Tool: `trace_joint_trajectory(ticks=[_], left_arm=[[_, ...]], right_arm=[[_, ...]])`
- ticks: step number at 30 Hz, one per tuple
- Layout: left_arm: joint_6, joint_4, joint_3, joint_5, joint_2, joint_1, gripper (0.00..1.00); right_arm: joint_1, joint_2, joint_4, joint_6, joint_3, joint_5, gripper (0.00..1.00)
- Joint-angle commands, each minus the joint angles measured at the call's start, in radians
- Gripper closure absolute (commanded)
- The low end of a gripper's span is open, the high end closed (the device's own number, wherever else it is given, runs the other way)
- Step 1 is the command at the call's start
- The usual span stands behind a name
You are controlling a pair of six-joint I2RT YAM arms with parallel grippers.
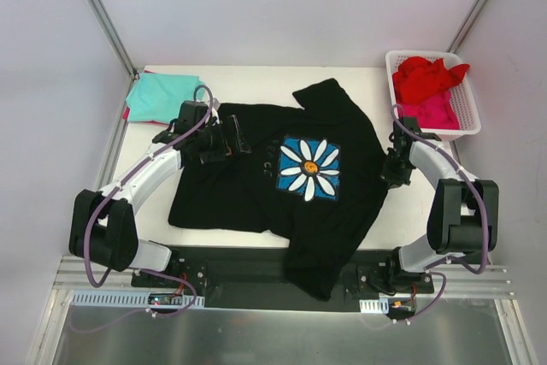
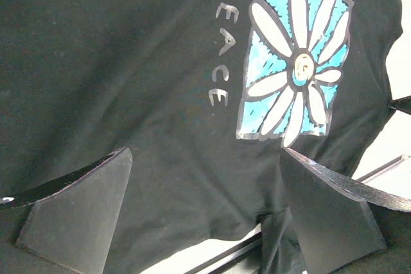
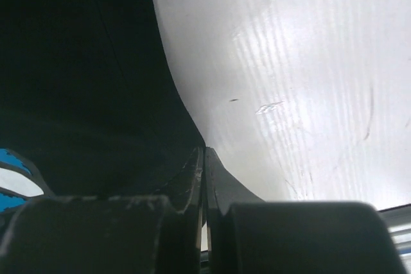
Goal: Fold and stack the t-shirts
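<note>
A big black shirt (image 1: 256, 185) lies spread out in the middle of the white table (image 1: 256, 79). On its front is a white flower (image 1: 309, 168) on a blue square. One part of the shirt reaches past the near edge of the table, between the two arm bases.

The left pincer (image 1: 226, 138) hangs over the left part of the black shirt. Its two fingers (image 2: 83, 216) stand wide apart and hold nothing. In the left wrist view the black shirt (image 2: 128, 62) fills the picture, with the flower (image 2: 295, 62) on the right and the word PEACE (image 2: 225, 43) beside it.

The right pincer (image 1: 395, 168) is down at the right edge of the black shirt. In the right wrist view the right pincer (image 3: 204, 152) has its fingers pressed together, just where the black cloth (image 3: 96, 62) meets the bare table (image 3: 289, 62). I cannot tell if cloth is caught between them.

A teal shirt (image 1: 162, 96) lies folded at the far left corner of the table. A white basket (image 1: 468, 108) sits at the far right corner. Inside it a red shirt (image 1: 427, 74) lies bunched up at the far end, and a pink shirt (image 1: 432, 113) lies at the near end.
</note>
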Motion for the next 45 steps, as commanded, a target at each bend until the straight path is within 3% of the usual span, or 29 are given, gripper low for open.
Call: trace_joint_trajectory(ticks=[1, 15, 19, 23, 24, 28, 31, 33, 38, 39, 45], left_arm=[[0.017, -0.029, -0.010, -0.005, -0.060, -0.012, 0.01], [0.023, -0.044, -0.001, -0.017, -0.066, -0.012, 0.01], [0.021, -0.043, 0.016, -0.023, -0.053, -0.012, 0.01], [0.041, -0.026, 0.082, -0.060, -0.033, -0.012, 0.01], [0.053, -0.021, 0.100, -0.086, -0.028, -0.012, 0.01], [0.084, 0.029, 0.221, -0.146, 0.031, -0.012, 0.01], [0.102, 0.074, 0.323, -0.177, 0.114, -0.011, 0.01], [0.104, 0.105, 0.390, -0.186, 0.183, -0.011, 0.01], [0.089, 0.250, 0.430, -0.169, 0.309, -0.009, 0.01], [0.083, 0.345, 0.423, -0.161, 0.350, -0.009, 0.01], [-0.029, 0.529, 0.418, 0.027, 0.551, 0.024, 0.01]], right_arm=[[-0.023, -0.025, -0.049, 0.018, 0.018, 0.108, 0.99], [-0.027, 0.038, -0.090, 0.061, 0.046, 0.315, 0.99], [-0.027, 0.023, -0.127, 0.070, 0.072, 0.287, 0.97], [-0.021, -0.054, -0.161, 0.060, 0.179, 0.130, 0.77], [-0.015, -0.064, -0.170, 0.061, 0.209, 0.098, 0.68], [-0.007, -0.065, -0.224, 0.054, 0.367, 0.014, 0.53], [-0.007, -0.006, -0.186, 0.028, 0.473, -0.088, 0.50], [-0.007, 0.061, -0.152, 0.003, 0.528, -0.235, 0.49], [-0.007, 0.208, 0.107, -0.016, 0.549, -0.598, 0.50], [0.011, 0.234, 0.141, 0.000, 0.556, -0.635, 0.50], [0.060, 0.501, 0.163, 0.027, 0.736, -0.807, 0.47]])
